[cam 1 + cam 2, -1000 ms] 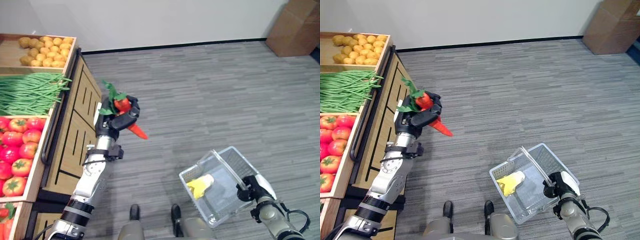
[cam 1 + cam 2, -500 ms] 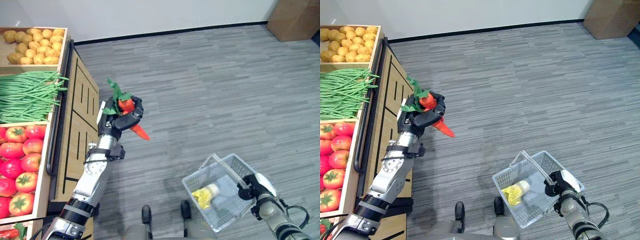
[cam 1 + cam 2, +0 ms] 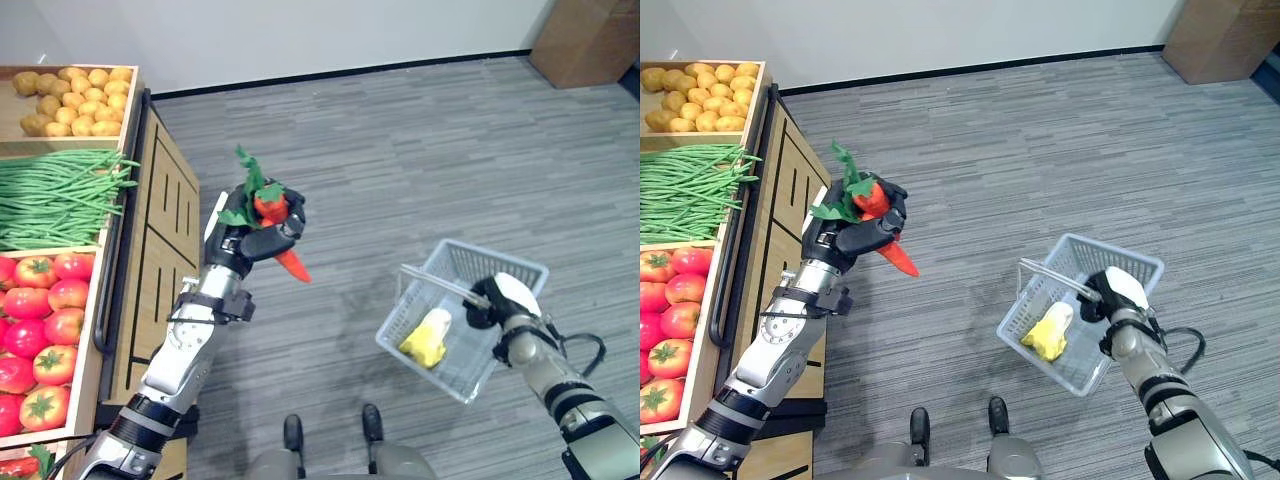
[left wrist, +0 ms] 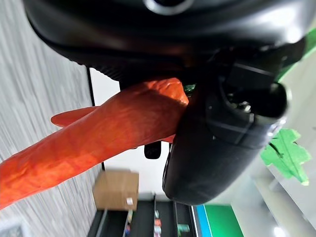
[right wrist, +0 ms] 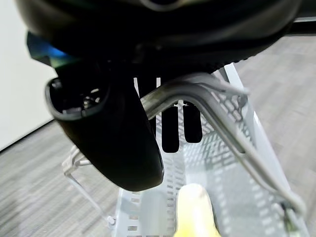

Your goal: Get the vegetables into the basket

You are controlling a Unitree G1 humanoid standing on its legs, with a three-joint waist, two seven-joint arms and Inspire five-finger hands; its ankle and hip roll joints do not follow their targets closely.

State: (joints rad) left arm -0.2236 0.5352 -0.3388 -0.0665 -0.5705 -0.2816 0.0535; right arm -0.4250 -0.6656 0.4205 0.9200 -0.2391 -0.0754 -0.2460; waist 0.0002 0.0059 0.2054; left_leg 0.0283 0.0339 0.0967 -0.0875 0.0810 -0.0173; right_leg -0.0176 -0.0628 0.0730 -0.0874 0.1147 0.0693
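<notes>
My left hand is shut on an orange carrot with green leaves, held up beside the wooden stand. The left wrist view shows the carrot clamped under the thumb. To the right, my right hand is shut on the wire handle of a white plastic basket. The basket hangs tilted above the floor and holds a yellow-leaved cabbage. Carrot and basket are well apart.
A wooden produce stand on the left holds potatoes, green beans and tomatoes. A cardboard box stands at the far right by the wall. Grey floor lies open between stand and box.
My right hand has lifted the basket up and tilted it. The left hand with the carrot has moved slightly right, towards the basket. The camera has shifted a little.
</notes>
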